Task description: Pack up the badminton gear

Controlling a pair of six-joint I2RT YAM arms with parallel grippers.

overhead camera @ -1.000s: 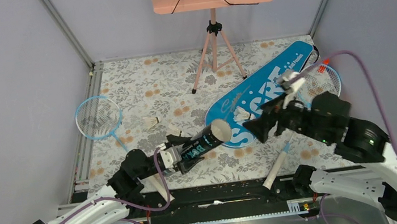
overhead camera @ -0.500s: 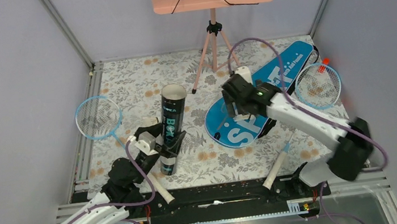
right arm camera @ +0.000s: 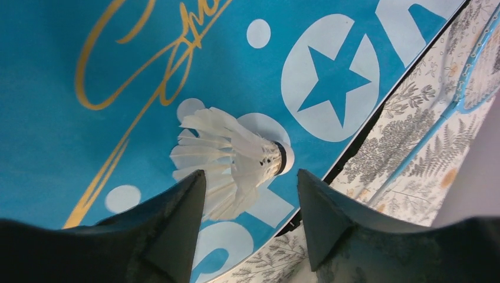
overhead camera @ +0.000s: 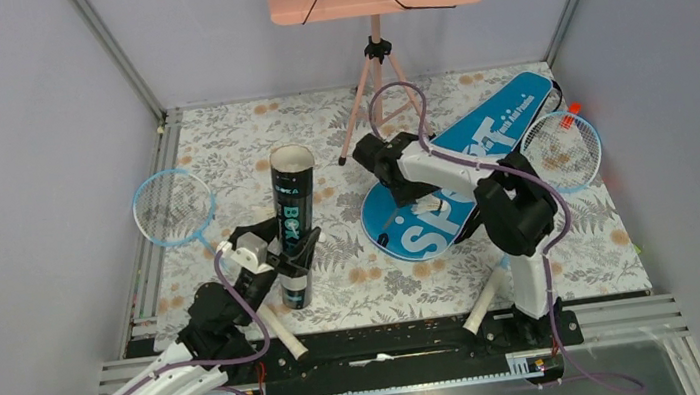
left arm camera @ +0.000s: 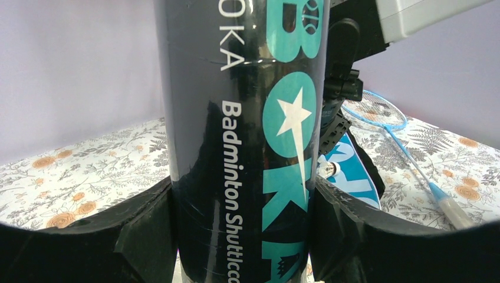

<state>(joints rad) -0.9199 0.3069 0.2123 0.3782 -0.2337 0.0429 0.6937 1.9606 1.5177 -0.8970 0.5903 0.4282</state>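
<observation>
Pink tripod stand (overhead camera: 375, 28), floral table cover (overhead camera: 238, 141), grey walls (overhead camera: 18, 148)

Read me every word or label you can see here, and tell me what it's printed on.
"BOKA": teal, on the black tube.
"Badminton Shuttlec", cut off by the frame: same tube.
"SPORT": white, on the blue bag, partly hidden.
Gold script and small white print on the bag: unreadable.

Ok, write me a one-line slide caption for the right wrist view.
Open right tool poised over a white feather shuttlecock lying on the blue bag, racket at right.
</observation>
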